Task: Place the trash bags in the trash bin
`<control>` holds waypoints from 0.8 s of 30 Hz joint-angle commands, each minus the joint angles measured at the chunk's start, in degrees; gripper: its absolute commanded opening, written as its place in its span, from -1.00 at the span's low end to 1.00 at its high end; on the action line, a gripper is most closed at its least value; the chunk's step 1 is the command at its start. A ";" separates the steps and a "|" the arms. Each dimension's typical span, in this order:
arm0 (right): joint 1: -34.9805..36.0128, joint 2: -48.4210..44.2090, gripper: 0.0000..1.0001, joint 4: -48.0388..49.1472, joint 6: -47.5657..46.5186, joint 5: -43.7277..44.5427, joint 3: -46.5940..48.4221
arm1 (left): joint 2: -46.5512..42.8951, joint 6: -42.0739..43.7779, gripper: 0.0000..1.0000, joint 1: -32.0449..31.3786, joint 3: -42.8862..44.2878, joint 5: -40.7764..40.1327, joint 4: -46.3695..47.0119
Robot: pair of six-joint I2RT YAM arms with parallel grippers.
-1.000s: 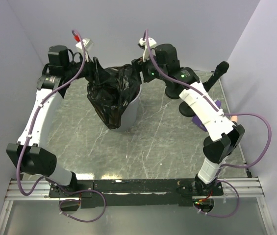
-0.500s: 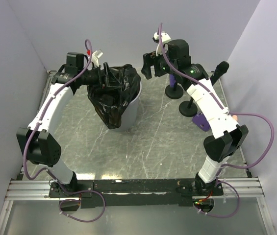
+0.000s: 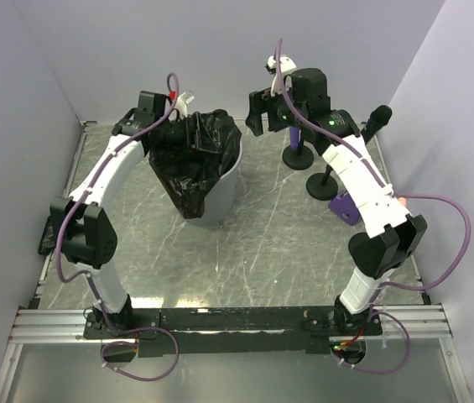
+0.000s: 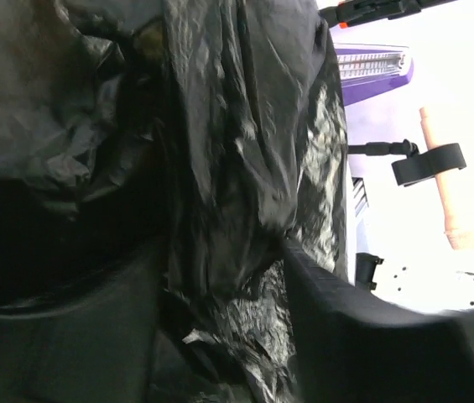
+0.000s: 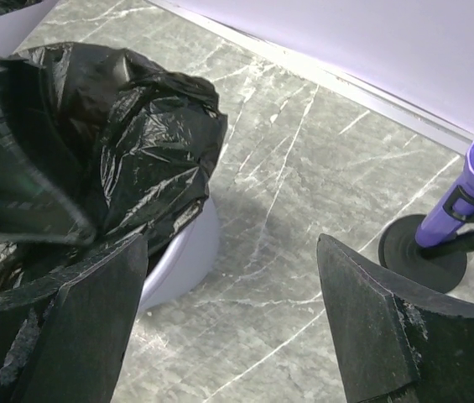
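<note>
The light grey trash bin (image 3: 222, 191) stands at the back left of the table. A black trash bag (image 3: 190, 170) is draped over its rim and hangs down its front left side. My left gripper (image 3: 189, 133) is over the bin's mouth, closing on a bunch of the bag (image 4: 245, 168), which fills the left wrist view between my fingers (image 4: 346, 315). My right gripper (image 3: 256, 115) is open and empty, raised to the right of the bin and clear of the bag. The right wrist view shows the bag (image 5: 111, 143) and the bin's wall (image 5: 182, 260) beside its left finger (image 5: 77, 336).
Two round-based black stands (image 3: 296, 156) (image 3: 321, 182) holding purple and black microphone-like objects stand at the back right, one also in the right wrist view (image 5: 425, 245). A purple object (image 3: 346, 207) lies near the right arm. Walls enclose the table.
My left gripper has swung right, from left of the bin to over its mouth. My right gripper has left the bag's right edge and moved to the right, open.
</note>
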 commanded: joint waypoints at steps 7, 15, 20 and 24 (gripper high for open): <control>-1.00 -3.67 0.76 1.67 0.80 0.15 -1.43 | 0.42 -0.05 -0.53 -1.78 7.65 3.93 6.52; -1.17 -3.58 0.75 1.67 0.10 0.15 -1.78 | -1.16 6.97 -0.98 -7.92 10.64 2.61 4.15; -3.19 -4.89 0.75 0.88 -0.43 1.91 -3.36 | 0.77 11.55 -0.98 -14.60 13.28 -1.25 4.06; -5.74 -7.88 0.74 -0.09 -0.61 2.09 -6.87 | 4.46 13.48 -0.99 -18.30 15.30 -3.98 1.17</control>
